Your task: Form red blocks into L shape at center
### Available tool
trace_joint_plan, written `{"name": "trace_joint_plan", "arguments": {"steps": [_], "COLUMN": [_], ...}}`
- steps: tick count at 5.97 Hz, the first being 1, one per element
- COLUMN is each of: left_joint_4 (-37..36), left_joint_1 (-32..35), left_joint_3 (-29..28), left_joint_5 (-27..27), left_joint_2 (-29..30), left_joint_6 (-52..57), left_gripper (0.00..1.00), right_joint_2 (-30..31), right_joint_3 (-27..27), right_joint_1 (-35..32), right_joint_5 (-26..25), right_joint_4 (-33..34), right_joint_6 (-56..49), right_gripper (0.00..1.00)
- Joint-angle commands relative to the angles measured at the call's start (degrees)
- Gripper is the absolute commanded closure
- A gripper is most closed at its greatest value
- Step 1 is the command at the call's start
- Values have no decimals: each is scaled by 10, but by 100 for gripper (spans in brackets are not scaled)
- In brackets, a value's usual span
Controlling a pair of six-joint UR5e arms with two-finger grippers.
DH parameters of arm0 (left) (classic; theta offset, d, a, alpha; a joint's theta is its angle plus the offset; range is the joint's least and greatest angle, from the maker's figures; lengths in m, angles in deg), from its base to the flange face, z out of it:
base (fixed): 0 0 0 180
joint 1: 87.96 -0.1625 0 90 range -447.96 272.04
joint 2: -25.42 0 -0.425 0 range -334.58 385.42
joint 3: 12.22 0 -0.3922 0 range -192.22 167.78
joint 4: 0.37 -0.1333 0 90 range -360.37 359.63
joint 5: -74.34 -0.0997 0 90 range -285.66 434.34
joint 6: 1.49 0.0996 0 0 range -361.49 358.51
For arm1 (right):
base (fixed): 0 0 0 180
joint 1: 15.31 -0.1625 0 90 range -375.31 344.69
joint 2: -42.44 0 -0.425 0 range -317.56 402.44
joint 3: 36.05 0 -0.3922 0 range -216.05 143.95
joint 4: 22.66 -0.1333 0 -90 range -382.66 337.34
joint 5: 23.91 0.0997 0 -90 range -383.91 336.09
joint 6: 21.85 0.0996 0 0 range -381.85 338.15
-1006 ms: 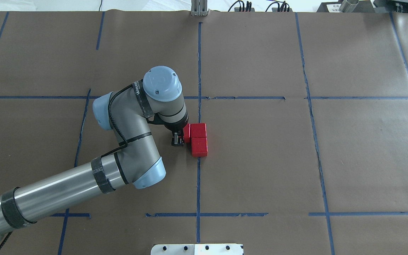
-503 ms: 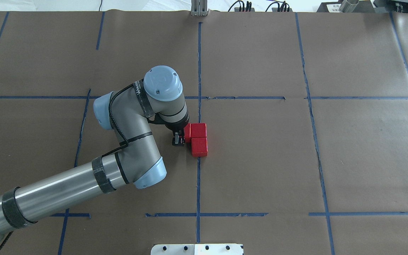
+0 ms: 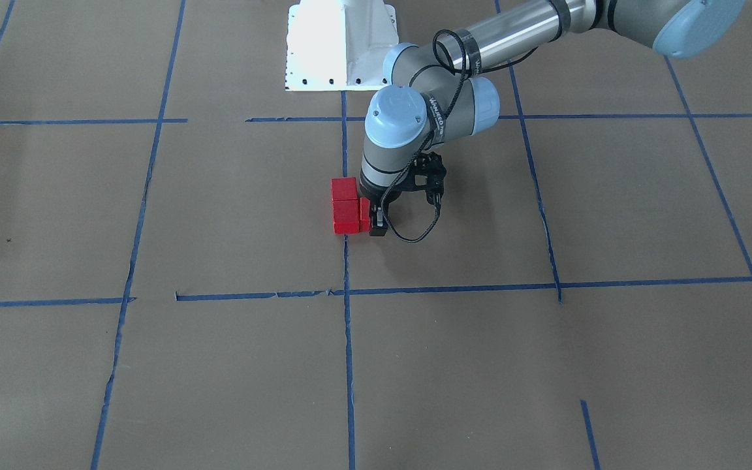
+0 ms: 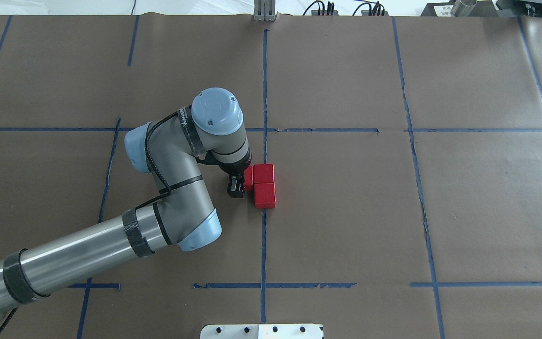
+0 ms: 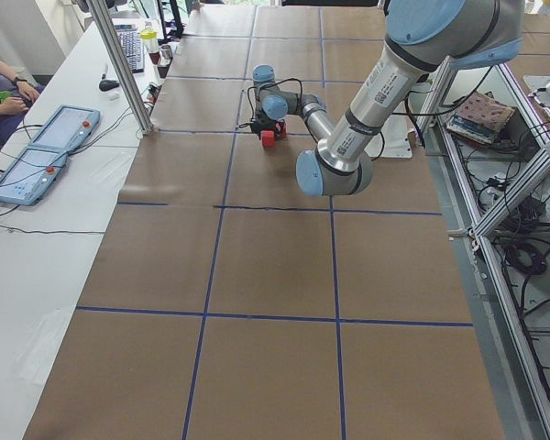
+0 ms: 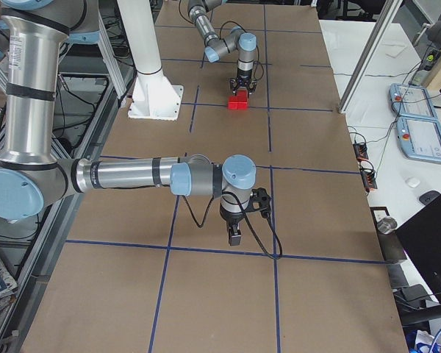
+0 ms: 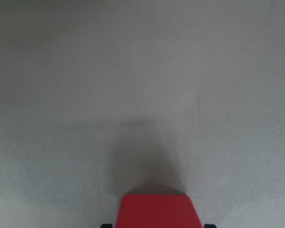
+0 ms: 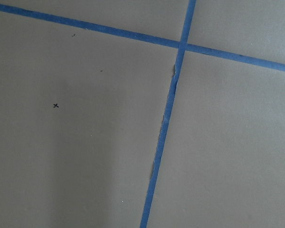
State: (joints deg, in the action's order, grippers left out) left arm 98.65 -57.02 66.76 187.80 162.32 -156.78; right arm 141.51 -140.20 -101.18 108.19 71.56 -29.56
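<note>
We found the left gripper [image 4: 242, 183] down at the paper with its jaws on either side of the third block [image 4: 248, 178]. In the left wrist view the red face filled the gap between the two black fingertips [image 7: 207, 226], but we judged it was opening to release that block. The red blocks [image 4: 264, 184] all lay in the center [image 4: 327, 207]. Two sat touching in a row on the blue tape line [image 4: 263, 245], their long axis running along it away from the robot. The third block lay against the farther one of that pair, on the robot's left of the line, and made the short leg of an L (the wrist hid part of the seam, so we could not swear it was flush). As we read it, the coming move turned on the block lying directly between the jaws and hard beside its neighbour. Letting go and rising straight up seemed safest, since any sideways drift could drag it. The right gripper [image 6: 234, 237] hung well apart from the blocks, and we could not tell whether it was parted or closed
</note>
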Motion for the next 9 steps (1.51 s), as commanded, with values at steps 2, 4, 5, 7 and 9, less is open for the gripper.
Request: {"name": "trace_joint_plan", "arguments": {"steps": [2,4,5,7,9], "left_joint_4": [-32,-118,-131,-132,-127], "left_joint_1": [12,20,38,102,190], "left_joint_3": [49,212,280,317,317], "left_joint_5": [14,29,29,47,114], "left_joint_2": [-2,-51,-100,-173,-259], "left_joint_6": [16,183,278,550,814], "left_gripper": [0,0,0,0,0], "right_joint_2": [-1,0,2,4,7], "right_joint_3": [0,0,1,2,-1], "right_joint_1": [0,0,0,0,0], "right_joint_5": [0,0,0,0,1], "right_joint_4": [0,0,0,1,0], "right_joint_6": [1,4,5,6,4], "right_gripper": [0,0,0,0,0]}}
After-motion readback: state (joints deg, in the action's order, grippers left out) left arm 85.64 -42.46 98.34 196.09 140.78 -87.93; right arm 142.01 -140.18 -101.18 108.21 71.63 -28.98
